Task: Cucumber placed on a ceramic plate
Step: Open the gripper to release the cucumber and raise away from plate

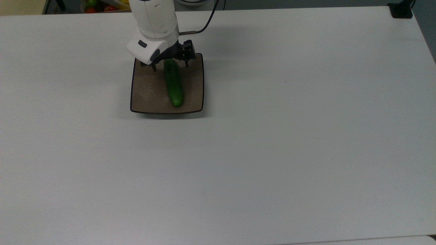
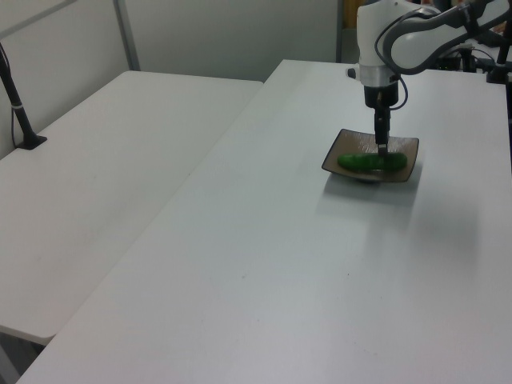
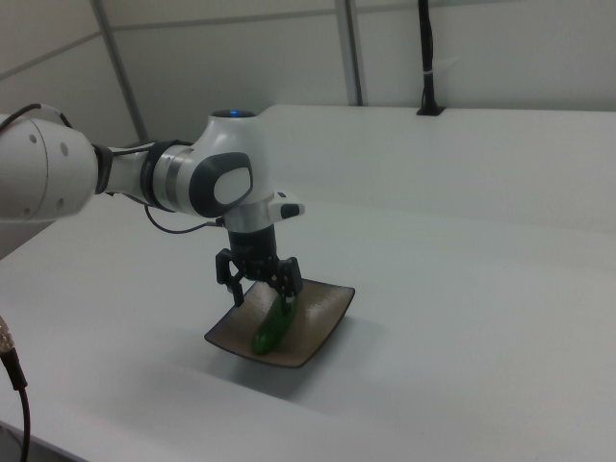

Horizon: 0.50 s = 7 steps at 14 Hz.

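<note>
The near half of the white counter (image 1: 238,170) lies bare in the top view, wide open room on every side of the work. Farther in sits the ceramic plate (image 1: 146,98), square and brown with a dark rim, well inside the counter's edges. The cucumber (image 1: 173,86) lies flat on it, running lengthwise from the plate's far side toward its near side in the top view, a little toward the top view's right of centre; its near tip stops just short of the near rim. In the right view the cucumber (image 3: 272,325) rests along the plate's (image 3: 322,332) dip, no part hanging over.

Directly above the cucumber's far end hangs the pincer (image 1: 169,63), its two fingers spread wide and standing apart on either side of the vegetable, touching nothing as far as the right view shows (image 3: 261,280). The left view has the pincer (image 2: 382,144) just over the plate (image 2: 406,149).

By my reading the release is done and the placing is as good as complete. The next move calls for a straight lift upward, so that neither finger drags the cucumber or clips the far rim. Above and behind the plate there is free space; beyond the counter's far edge some coloured items (image 1: 98,6) sit well apart from the work
</note>
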### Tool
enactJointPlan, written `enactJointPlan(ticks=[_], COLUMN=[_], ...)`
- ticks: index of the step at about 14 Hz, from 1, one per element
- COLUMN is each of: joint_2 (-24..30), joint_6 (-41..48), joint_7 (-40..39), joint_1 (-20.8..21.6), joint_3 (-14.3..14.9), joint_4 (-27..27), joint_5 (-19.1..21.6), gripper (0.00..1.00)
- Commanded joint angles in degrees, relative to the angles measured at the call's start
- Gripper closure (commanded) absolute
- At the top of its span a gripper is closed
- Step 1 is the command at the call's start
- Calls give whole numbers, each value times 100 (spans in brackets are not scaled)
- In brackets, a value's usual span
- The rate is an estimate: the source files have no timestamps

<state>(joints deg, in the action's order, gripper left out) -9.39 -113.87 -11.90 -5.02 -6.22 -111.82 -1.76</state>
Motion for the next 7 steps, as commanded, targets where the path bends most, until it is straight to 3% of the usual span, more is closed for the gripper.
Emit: enactJointPlan(ticks=[1, 4, 7], joint_2=[191, 306, 429], joint_6=[67, 146, 425], joint_7=[414, 1153, 1479], joint_1=[19, 36, 167], joint_3=[25, 147, 322], joint_4=[362, 845, 1170], joint_5=[71, 88, 429], gripper=[0, 0, 0])
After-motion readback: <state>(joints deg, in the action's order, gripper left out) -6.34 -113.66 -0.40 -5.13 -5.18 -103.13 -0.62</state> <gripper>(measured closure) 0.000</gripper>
